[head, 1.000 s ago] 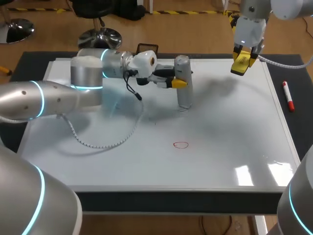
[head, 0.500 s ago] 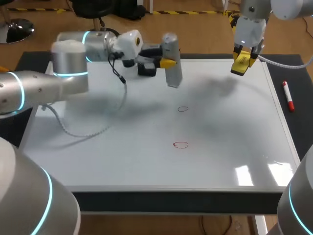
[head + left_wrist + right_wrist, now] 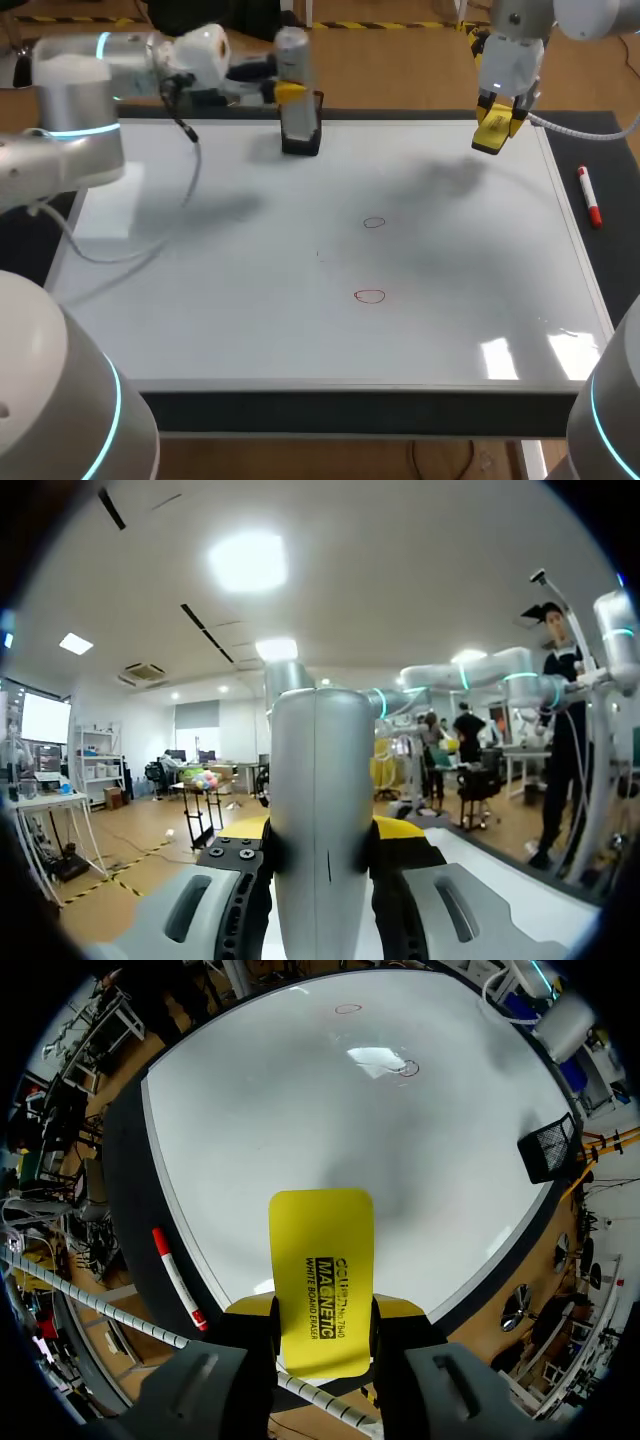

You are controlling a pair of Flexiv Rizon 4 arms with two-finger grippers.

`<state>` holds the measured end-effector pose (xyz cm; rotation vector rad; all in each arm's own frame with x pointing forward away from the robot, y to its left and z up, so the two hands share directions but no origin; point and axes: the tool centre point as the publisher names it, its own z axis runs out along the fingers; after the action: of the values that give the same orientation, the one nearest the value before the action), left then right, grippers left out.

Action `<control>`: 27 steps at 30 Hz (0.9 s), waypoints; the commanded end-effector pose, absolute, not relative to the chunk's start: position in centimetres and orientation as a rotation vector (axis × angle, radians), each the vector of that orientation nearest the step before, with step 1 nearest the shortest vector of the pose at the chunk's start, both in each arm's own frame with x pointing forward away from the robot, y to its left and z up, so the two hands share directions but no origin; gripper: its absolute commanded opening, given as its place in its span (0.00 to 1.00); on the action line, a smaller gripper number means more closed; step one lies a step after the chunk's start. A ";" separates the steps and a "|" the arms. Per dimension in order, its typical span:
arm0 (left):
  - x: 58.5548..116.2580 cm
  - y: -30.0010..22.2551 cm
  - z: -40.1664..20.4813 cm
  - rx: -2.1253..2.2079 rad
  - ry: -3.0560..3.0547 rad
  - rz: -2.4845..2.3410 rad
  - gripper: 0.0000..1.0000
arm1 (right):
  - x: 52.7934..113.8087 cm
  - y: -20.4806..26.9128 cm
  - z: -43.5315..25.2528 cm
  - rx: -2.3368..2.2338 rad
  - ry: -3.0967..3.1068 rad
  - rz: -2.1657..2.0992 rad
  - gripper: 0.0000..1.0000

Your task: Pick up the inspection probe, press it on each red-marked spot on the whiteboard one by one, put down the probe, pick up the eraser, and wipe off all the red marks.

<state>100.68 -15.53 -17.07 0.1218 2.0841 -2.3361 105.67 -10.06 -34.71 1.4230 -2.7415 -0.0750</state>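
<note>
In the head view, the left gripper [image 3: 287,92] was near the far edge of the whiteboard [image 3: 450,330], clamped on the grey inspection probe [image 3: 291,55], which stood upright. The probe's lower end overlapped the black mesh holder [image 3: 301,135] at that edge; whether it was inside could not be told. The right gripper [image 3: 500,118] hung over the far right corner, gripping the yellow eraser [image 3: 490,138]. Two red circles, the farther mark [image 3: 374,223] and the nearer mark [image 3: 370,296], lay mid-board, well apart from both grippers. A wide stretch of white ran from them to the near and right edges. A red marker [image 3: 590,197] lay off the board on the dark mat [image 3: 610,150], just beside the right edge.

In the left wrist view, the left gripper [image 3: 322,845] had both yellow-tipped fingers [image 3: 405,832] pressed against the sides of the probe [image 3: 320,780].

In the right wrist view, the right gripper [image 3: 322,1322] was closed on the eraser [image 3: 322,1260]. Ahead of it spread the whiteboard [image 3: 300,1120], with both marks [image 3: 405,1068] toward its far side. The holder [image 3: 550,1147] sat at one edge and the marker [image 3: 178,1278] lay on the mat [image 3: 125,1180] beside another.
</note>
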 end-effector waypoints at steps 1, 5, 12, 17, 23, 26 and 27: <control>100.1 -12.4 -15.6 -0.123 2.076 -2.123 0.00 | 105.8 -10.1 -34.6 1.424 -2.736 -0.070 0.00; 101.2 -10.1 -15.8 -0.203 2.058 -2.063 0.00 | 105.8 -10.1 -34.6 1.424 -2.736 -0.070 0.00; 102.7 -6.4 -16.6 -0.320 2.019 -1.983 0.00 | 105.8 -10.1 -34.6 1.424 -2.736 -0.070 0.00; 103.5 -4.1 -17.2 -0.406 1.949 -1.975 0.00 | 105.8 -10.1 -34.6 1.424 -2.736 -0.070 0.00; 104.5 -1.7 -18.2 -0.488 1.879 -1.961 0.00 | 105.8 -10.1 -34.6 1.424 -2.736 -0.070 0.00; 105.0 -0.9 -18.6 -0.518 1.848 -1.966 0.00 | 105.8 -10.1 -34.6 1.424 -2.736 -0.070 0.00; 105.1 -0.8 -18.7 -0.523 1.852 -1.951 0.00 | 105.8 -10.1 -34.6 1.424 -2.736 -0.070 0.00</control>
<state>105.38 -0.81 -18.44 -0.4353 1.9242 -2.0142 105.67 -10.06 -34.71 1.4231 -2.7416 -0.0751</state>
